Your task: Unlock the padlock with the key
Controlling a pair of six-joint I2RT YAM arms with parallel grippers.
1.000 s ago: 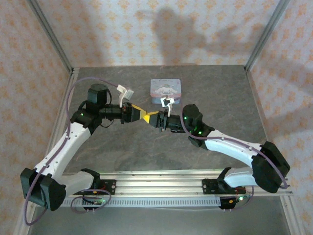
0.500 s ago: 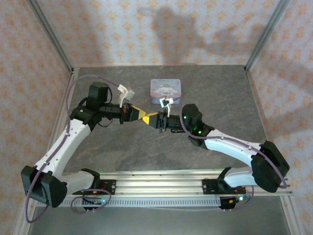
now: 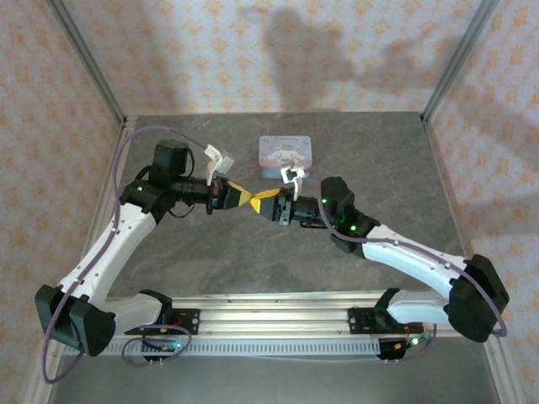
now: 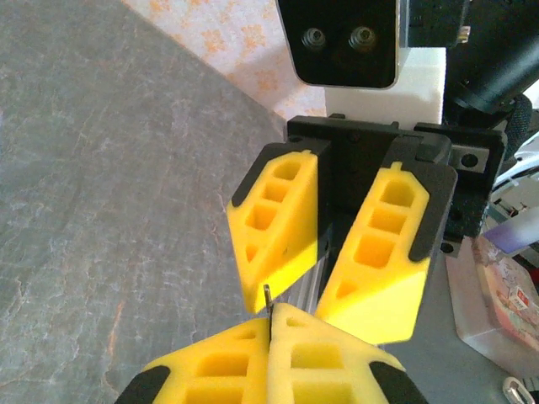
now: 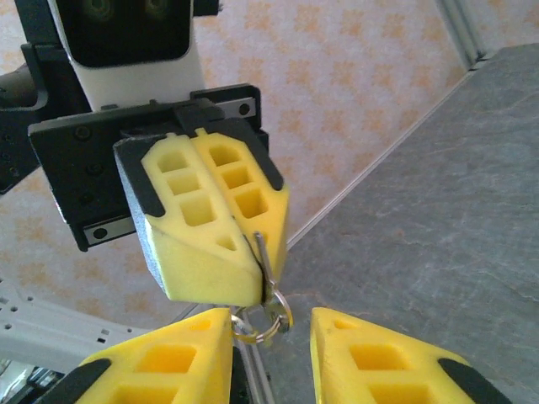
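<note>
Left wrist view: the left hand [image 4: 269,318] is seen shut tight on the key [image 4: 267,296], whose thin metal tip is left protruding from the grip. In the right wrist view, a small ring [image 5: 264,324] is seen dangling at the key's other end. The right hand [image 5: 271,337] is held open, tip to tip with the left, and nothing is gripped by it. Both are positioned over the desk [image 3: 379,151], just in front of the tin [image 3: 285,154].
</note>
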